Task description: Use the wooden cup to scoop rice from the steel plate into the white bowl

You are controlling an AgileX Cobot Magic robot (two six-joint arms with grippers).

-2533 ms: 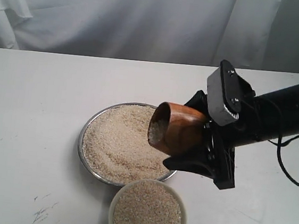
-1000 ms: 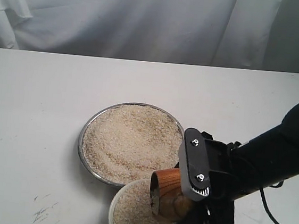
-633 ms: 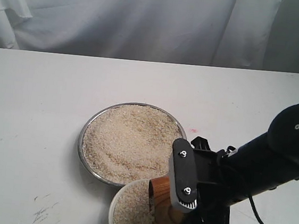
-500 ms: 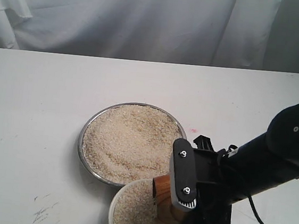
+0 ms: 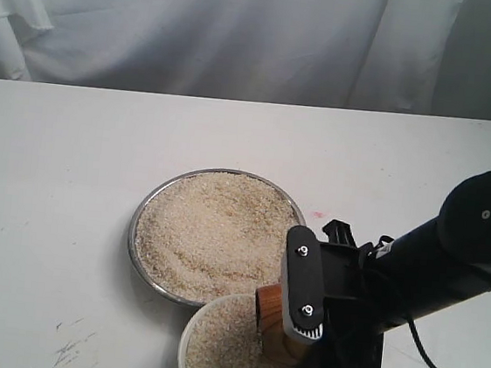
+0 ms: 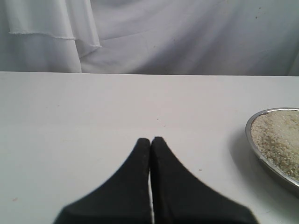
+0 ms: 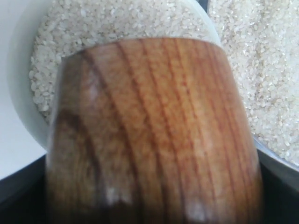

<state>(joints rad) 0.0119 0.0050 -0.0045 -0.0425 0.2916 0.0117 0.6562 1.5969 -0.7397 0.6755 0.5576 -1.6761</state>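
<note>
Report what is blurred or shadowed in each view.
Left wrist view: the closed fingers are soft, the steel plate casts a faint shadow. Right wrist view: the wooden cup blurs near the lens; rice is crisp. Exterior view: evenly lit, sharp.

A scuffed white table point(image 5: 71, 174) stands before a draped pale grey curtain point(image 5: 200, 30).

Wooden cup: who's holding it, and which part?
The right gripper holds the wooden cup, jaws pressed on its two opposite sides near the bottom. The left gripper is shut and holds nothing.
</note>
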